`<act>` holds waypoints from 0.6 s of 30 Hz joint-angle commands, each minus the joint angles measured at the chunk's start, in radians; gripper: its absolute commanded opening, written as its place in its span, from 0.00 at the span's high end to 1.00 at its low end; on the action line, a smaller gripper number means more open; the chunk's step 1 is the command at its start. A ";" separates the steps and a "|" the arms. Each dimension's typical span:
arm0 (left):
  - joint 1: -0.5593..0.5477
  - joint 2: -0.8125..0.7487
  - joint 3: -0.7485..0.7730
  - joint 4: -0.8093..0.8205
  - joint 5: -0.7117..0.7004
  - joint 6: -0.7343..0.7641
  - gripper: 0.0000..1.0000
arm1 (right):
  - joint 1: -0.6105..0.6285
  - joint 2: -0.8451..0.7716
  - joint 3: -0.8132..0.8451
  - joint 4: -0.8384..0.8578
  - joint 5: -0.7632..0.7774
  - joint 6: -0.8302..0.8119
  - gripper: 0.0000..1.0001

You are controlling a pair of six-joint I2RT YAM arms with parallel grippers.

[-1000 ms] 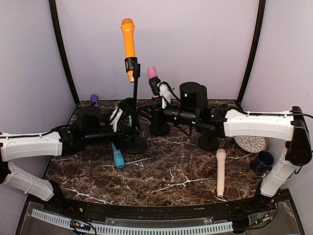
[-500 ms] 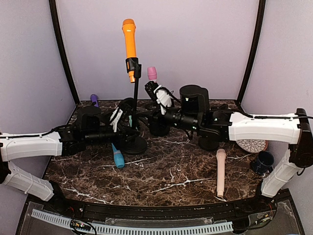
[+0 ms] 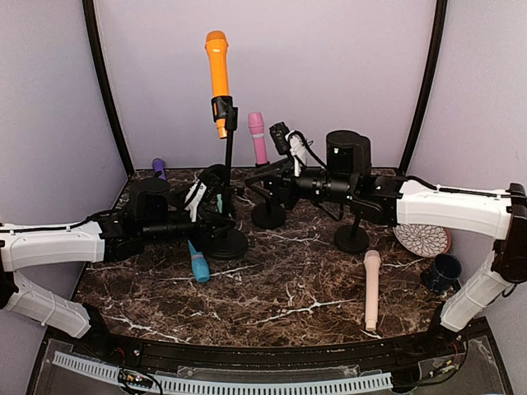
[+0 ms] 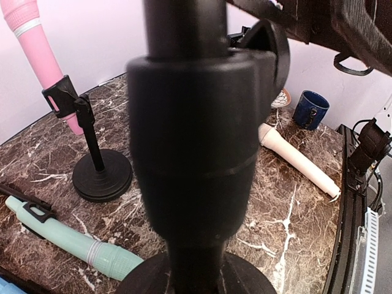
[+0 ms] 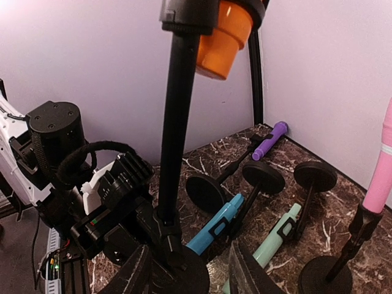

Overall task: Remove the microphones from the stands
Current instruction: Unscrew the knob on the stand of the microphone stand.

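Note:
An orange microphone [image 3: 216, 70] sits clipped at the top of a tall black stand [image 3: 227, 177]; its lower end shows in the right wrist view [image 5: 223, 37]. My left gripper [image 3: 212, 220] is shut on the stand's pole partway up, and the pole [image 4: 196, 153] fills the left wrist view, hiding the fingers. My right gripper [image 3: 255, 183] is open and empty, level with the pole's lower part and to its right, apart from it. In the right wrist view [image 5: 190, 272] the pole [image 5: 177, 122] rises just beyond the fingertips.
A pink microphone [image 3: 258, 136] stands upright in a short stand [image 3: 268, 216] behind my right gripper. Blue [image 3: 198, 262], teal [image 5: 275, 242] and purple [image 3: 159, 169] microphones lie by the base. A beige microphone [image 3: 372, 288], another stand [image 3: 352, 239], a patterned plate [image 3: 422, 240] and a mug [image 3: 445, 271] are at the right.
My right arm has drawn back to the right and away from the pink microphone. The left gripper and the orange microphone have not moved.

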 commanded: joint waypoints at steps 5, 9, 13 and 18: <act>-0.004 -0.054 0.049 0.129 0.026 0.010 1.00 | 0.000 0.050 0.082 -0.089 -0.078 -0.043 0.64; -0.004 -0.052 0.049 0.129 0.026 0.011 1.00 | 0.002 0.062 0.095 -0.094 -0.073 -0.059 0.66; -0.004 -0.050 0.049 0.127 0.029 0.011 1.00 | 0.002 0.079 0.115 -0.107 -0.076 -0.072 0.70; -0.004 -0.050 0.049 0.127 0.029 0.011 1.00 | 0.003 0.098 0.136 -0.122 -0.095 -0.080 0.73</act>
